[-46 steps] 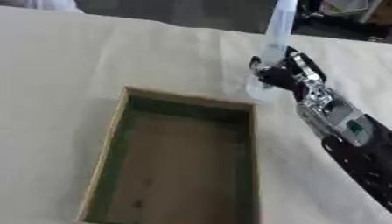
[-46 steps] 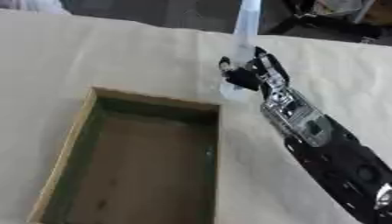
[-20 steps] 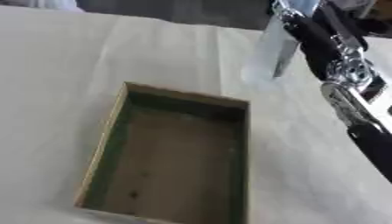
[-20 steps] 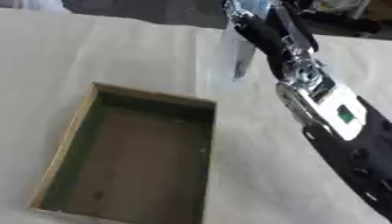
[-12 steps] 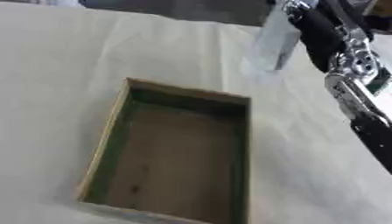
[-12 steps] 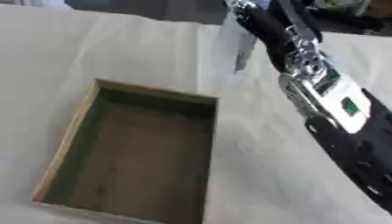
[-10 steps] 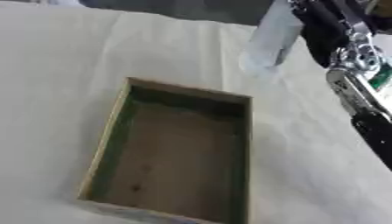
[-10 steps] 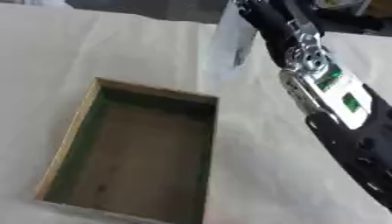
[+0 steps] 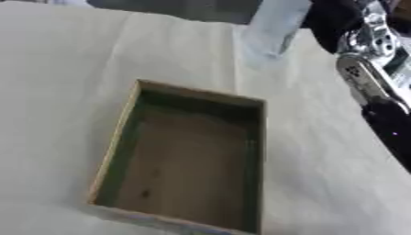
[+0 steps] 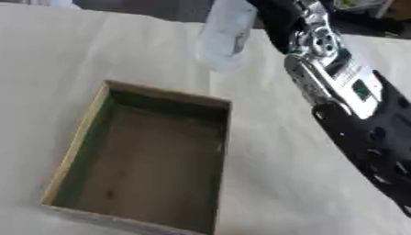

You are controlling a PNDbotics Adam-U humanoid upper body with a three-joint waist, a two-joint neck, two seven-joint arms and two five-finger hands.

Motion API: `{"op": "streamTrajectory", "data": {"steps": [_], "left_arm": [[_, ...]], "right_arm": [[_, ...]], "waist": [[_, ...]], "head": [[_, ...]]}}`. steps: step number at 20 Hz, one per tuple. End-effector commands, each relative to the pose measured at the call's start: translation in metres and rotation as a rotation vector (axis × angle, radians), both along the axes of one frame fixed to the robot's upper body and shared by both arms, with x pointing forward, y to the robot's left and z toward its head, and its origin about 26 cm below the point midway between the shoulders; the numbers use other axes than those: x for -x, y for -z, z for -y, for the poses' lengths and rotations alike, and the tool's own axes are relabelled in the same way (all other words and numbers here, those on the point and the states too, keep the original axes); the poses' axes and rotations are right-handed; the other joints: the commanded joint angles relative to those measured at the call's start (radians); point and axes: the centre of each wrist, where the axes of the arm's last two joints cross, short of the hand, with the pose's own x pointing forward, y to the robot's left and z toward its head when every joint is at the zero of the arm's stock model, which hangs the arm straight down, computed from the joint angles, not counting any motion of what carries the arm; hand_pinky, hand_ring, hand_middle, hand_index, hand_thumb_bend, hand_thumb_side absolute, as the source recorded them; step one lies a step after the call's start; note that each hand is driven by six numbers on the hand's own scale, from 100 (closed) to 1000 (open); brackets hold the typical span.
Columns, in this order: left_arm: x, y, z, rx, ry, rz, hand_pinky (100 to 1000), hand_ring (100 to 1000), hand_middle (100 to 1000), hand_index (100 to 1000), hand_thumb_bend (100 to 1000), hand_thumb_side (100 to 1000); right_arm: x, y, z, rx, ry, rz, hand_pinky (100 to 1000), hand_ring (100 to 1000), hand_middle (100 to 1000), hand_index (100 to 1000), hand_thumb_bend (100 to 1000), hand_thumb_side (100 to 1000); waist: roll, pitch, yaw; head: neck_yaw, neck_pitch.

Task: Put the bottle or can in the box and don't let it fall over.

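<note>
Box (image 9: 185, 160) of pale wood is lying open-topped on a cream cloth-covered table (image 9: 64, 69), its rectangular frame thin-walled, its inner sides showing dark green and its brown floor holding nothing but a few small dark specks. Above and beyond the box's far right corner, a clear plastic bottle (image 10: 224, 34) is hanging in the air, tilted slightly, its body pale, translucent and cylindrical, with a small dark mark on the side facing the arm. The robot's right hand (image 10: 277, 20) is gripping the bottle from the right, its black fingers curled against the bottle's upper part near the top edge of both views; the exact finger placement is blurred. Behind the hand, the silver wrist is giving way to a black forearm that is running down toward the lower right corner, carrying a small green patch on its casing. The cloth is lying smooth, with faint creases running away from the box.
</note>
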Motion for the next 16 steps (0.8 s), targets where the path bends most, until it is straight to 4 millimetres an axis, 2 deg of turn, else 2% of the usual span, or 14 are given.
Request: {"op": "streamTrajectory", "data": {"steps": [1,8,16], "left_arm": [[-0.002,-0.006,-0.007,-0.019,-0.010,0.006,1000,758,820,717,619,459],[-0.005,-0.003,-0.009,-0.014,-0.022,-0.002,1000,757,820,716,618,459],[-0.005,0.002,-0.013,-0.009,-0.044,-0.018,1000,756,820,715,612,462]], "right_arm": [[0.005,-0.007,-0.009,0.036,-0.031,0.053,1000,1000,1000,367,100,470],[0.000,0.008,-0.032,0.084,-0.075,0.095,1000,1000,1000,374,100,470],[-0.002,0.028,-0.054,0.156,-0.107,0.139,1000,1000,1000,379,100,470]], "waist": [[0.003,-0.026,0.003],[-0.007,-0.029,-0.001],[-0.008,-0.037,-0.024]], "head": [[-0.004,0.005],[0.007,0.002],[0.008,0.016]]}}
